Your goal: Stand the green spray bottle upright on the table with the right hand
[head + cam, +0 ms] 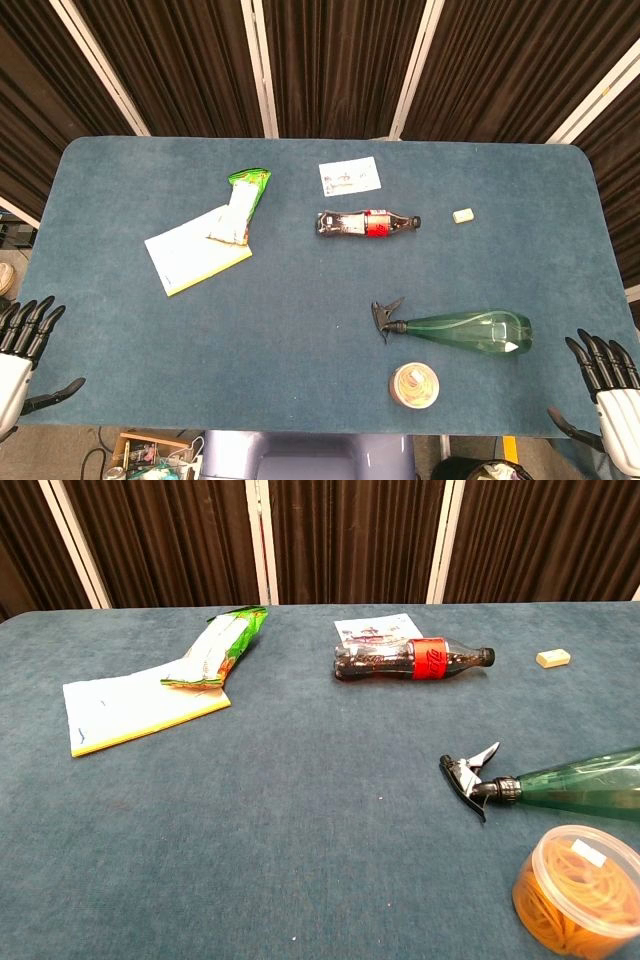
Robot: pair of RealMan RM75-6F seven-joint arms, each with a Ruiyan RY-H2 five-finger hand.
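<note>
The green spray bottle (462, 330) lies on its side near the table's front right, its black trigger head pointing left. The chest view shows the same green spray bottle (575, 785) at the right edge, its body cut off by the frame. My right hand (610, 390) hovers off the table's front right corner, fingers spread and empty, some way right of the bottle's base. At the front left corner my left hand (22, 350) is held the same way, open and holding nothing. Neither hand appears in the chest view.
A tub of orange rubber bands (414, 385) sits just in front of the spray bottle. A cola bottle (366, 223) lies mid-table, with a card (349, 176) behind it and a small eraser (463, 215) to its right. A snack bag (242, 203) overlaps a notepad (195, 250) at the left.
</note>
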